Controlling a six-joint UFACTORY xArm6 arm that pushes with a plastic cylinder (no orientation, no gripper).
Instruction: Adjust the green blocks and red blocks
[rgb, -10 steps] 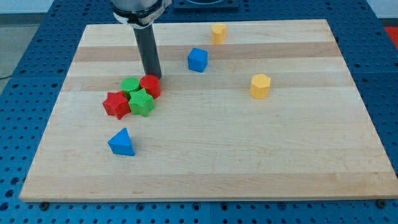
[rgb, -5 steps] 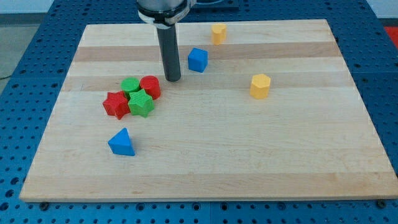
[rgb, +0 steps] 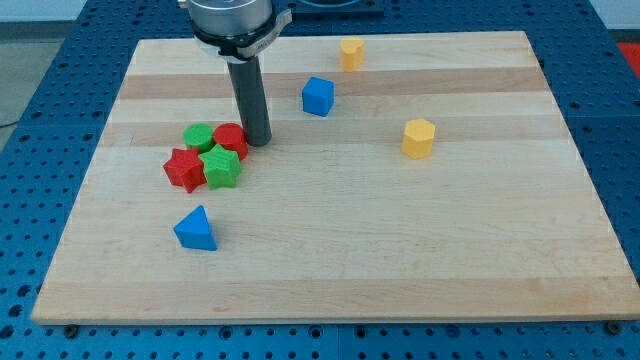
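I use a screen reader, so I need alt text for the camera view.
My tip touches the right side of a red cylinder clustered with a green cylinder, red star and green star on a wooden board. Two blue and two yellow blocks lie apart.

The desk (rgb: 330, 260) is pale wood in glued strips, smooth and matt, with visible grain. The blocks look like matt plastic: the red cylinder (rgb: 230, 138), green star (rgb: 220, 167) and blue cube (rgb: 318, 96). The rod ending in my tip (rgb: 258, 142) is dark and matt.
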